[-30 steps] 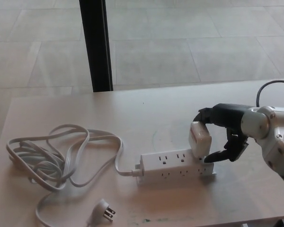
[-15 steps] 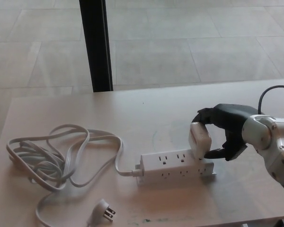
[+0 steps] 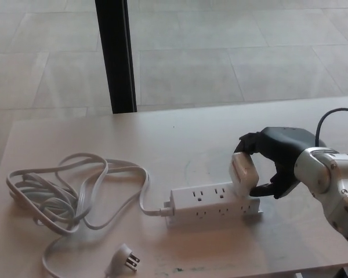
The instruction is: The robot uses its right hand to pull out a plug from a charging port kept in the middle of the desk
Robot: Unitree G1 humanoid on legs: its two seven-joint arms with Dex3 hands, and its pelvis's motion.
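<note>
A white power strip (image 3: 209, 202) lies in the middle of the desk, sockets facing up. A white block-shaped plug (image 3: 243, 172) stands at its right end, tilted slightly, its base at the strip. My right hand (image 3: 274, 160) comes in from the right and is shut on the plug, fingers over its top and thumb under its right side. The strip's white cord (image 3: 69, 191) loops in a pile at the left and ends in a loose pronged plug (image 3: 124, 259) near the front edge. My left hand does not show.
The light wooden desk (image 3: 180, 139) has its far edge at mid picture and its front edge at the bottom. A black post (image 3: 116, 55) stands behind the desk on a tiled floor. A black cable (image 3: 330, 116) arcs above my right wrist.
My right hand has edged slightly left around the plug, fingers curling tighter. The plug still stands at the strip's right end. The camera has shifted a little.
</note>
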